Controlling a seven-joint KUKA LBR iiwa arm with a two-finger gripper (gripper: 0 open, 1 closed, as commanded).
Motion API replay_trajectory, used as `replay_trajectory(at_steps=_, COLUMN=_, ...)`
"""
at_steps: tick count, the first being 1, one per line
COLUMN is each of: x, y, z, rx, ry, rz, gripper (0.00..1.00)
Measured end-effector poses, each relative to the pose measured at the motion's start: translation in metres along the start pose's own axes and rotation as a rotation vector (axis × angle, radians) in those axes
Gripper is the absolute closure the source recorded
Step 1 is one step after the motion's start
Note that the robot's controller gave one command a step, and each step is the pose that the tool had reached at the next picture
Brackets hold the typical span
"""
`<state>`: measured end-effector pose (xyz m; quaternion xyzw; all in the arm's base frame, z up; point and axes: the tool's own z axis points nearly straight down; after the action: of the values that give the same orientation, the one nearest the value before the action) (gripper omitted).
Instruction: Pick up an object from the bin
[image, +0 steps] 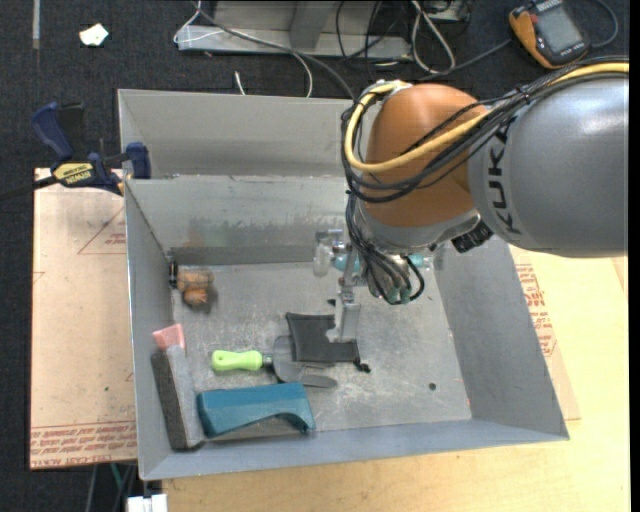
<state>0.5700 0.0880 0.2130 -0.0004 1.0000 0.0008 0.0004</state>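
My gripper (346, 322) hangs below the arm's wrist in the middle of the bin, its tip coming down at the right edge of a flat black piece (318, 340) that lies on the floor. Whether it touches the piece I cannot tell. Just left of the black piece lies a small tool with a green handle (238, 361) and a grey metal blade (303, 374). In front of that, near the bin's front wall, lies a blue wedge-shaped object (255, 409).
A long dark grey bar (168, 399) lies along the left wall with a small pink piece (168, 337) at its far end. A brown lump (197, 288) sits in the back left corner. The arm's orange cover and cables hang over the bin's back right.
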Motion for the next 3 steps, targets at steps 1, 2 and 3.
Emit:
replay_trajectory(at_steps=1, x=0.033, y=-0.025, z=0.008, rx=-0.001, ry=0.001, rz=0.021, gripper=0.00)
replay_trajectory(at_steps=2, x=0.039, y=-0.054, z=0.067, rx=-0.001, ry=-0.009, rz=-0.094, gripper=0.00)
replay_trajectory(at_steps=3, x=0.036, y=-0.054, z=0.096, rx=-0.002, ry=-0.001, rz=-0.035, gripper=0.00)
